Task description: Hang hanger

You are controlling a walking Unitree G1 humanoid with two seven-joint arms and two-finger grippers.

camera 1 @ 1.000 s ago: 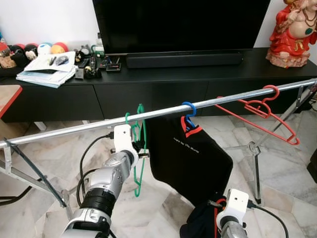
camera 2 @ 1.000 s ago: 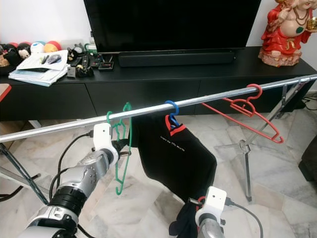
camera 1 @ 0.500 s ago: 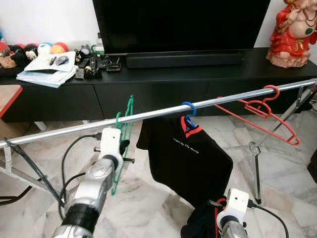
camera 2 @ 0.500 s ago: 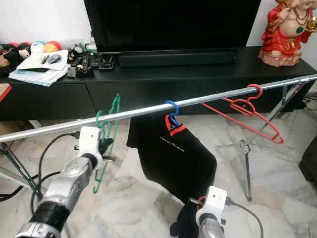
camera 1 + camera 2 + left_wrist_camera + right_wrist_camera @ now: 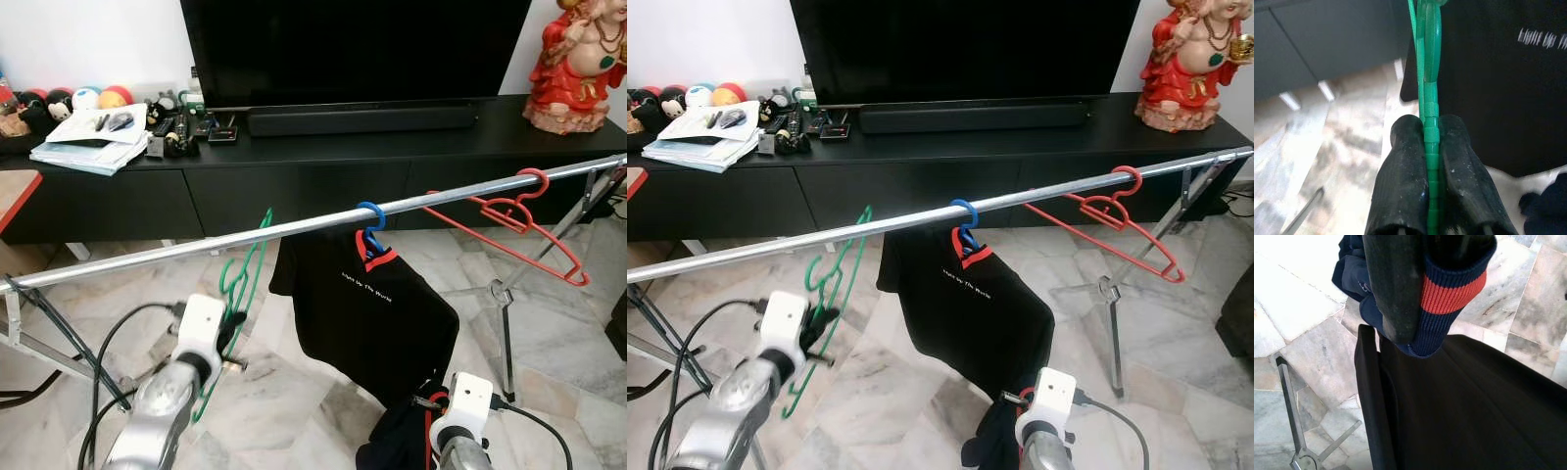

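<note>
The green hanger [image 5: 238, 294] is held by the left gripper [image 5: 1426, 147], whose two black fingers [image 5: 1403, 161] are pressed together on the thin green bar, one finger on each side of it. From the fingers the hanger rises up and away toward the silver rail [image 5: 176, 253]. In the head views its hook seems to be under the rail or just behind it, and I cannot tell if it touches the rail. The left gripper itself is below the rail, over the marble floor [image 5: 313, 382].

Beyond the left fingers, to the robot's right, a black T-shirt [image 5: 367, 304] hangs on a blue hanger [image 5: 370, 217] which is hooked over the rail. Further along the rail a red hanger [image 5: 514, 220] hangs without clothes.

The right gripper [image 5: 1420, 293] is low, near the bottom edge of the head views. Its fingers [image 5: 1393, 289] hold a dark blue garment with a red stripe [image 5: 1449, 296], and the striped cuff wraps around one finger. The hem of the black T-shirt is just beyond these fingers.

Behind the rail stands a black TV cabinet [image 5: 294, 191] with a television [image 5: 353, 49], a stack of papers [image 5: 88, 142] and a red figurine [image 5: 573, 64] on it.
</note>
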